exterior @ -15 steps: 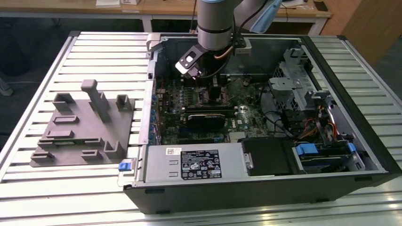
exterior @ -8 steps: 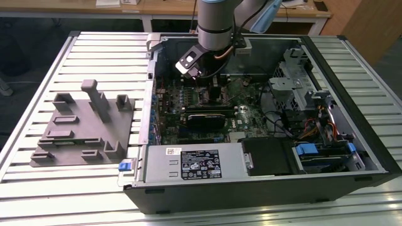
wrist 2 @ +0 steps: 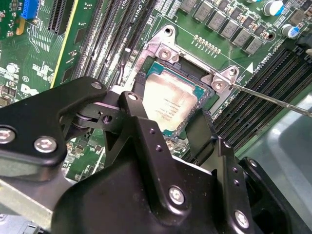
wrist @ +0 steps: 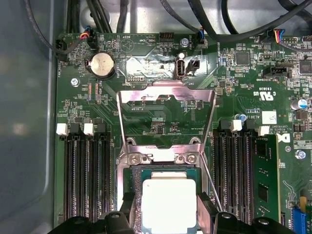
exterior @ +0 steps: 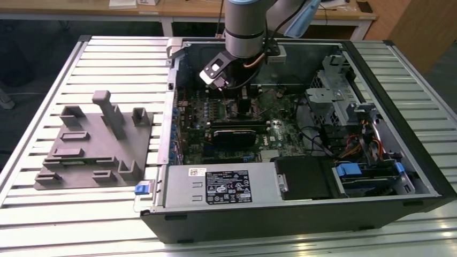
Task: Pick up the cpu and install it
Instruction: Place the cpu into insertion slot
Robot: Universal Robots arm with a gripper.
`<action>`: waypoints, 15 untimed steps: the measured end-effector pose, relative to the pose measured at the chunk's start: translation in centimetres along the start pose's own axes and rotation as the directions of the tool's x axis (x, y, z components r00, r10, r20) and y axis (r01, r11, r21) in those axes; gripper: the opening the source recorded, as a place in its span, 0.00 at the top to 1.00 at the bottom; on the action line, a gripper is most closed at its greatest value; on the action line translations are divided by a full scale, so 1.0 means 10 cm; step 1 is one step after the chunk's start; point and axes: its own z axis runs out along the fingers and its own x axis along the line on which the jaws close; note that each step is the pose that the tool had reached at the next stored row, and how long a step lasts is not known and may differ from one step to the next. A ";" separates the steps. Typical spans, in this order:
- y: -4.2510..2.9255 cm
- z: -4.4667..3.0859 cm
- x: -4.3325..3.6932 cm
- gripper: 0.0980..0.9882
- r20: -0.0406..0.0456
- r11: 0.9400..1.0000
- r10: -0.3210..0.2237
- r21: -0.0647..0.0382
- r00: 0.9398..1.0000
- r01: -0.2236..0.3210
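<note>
Open computer case on slatted table. Inside, motherboard lies flat. Arm's gripper down at far end of board, fully open, straddling cpu without gripping it; chip low in socket. Risk, my guess: slight tilt or offset bends socket pins.

The cpu is matt pale metal, the socket frame glossy metal.
</note>
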 end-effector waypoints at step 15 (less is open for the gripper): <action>0.000 0.002 0.000 0.52 -0.001 1.000 -0.007 0.000 1.000 0.007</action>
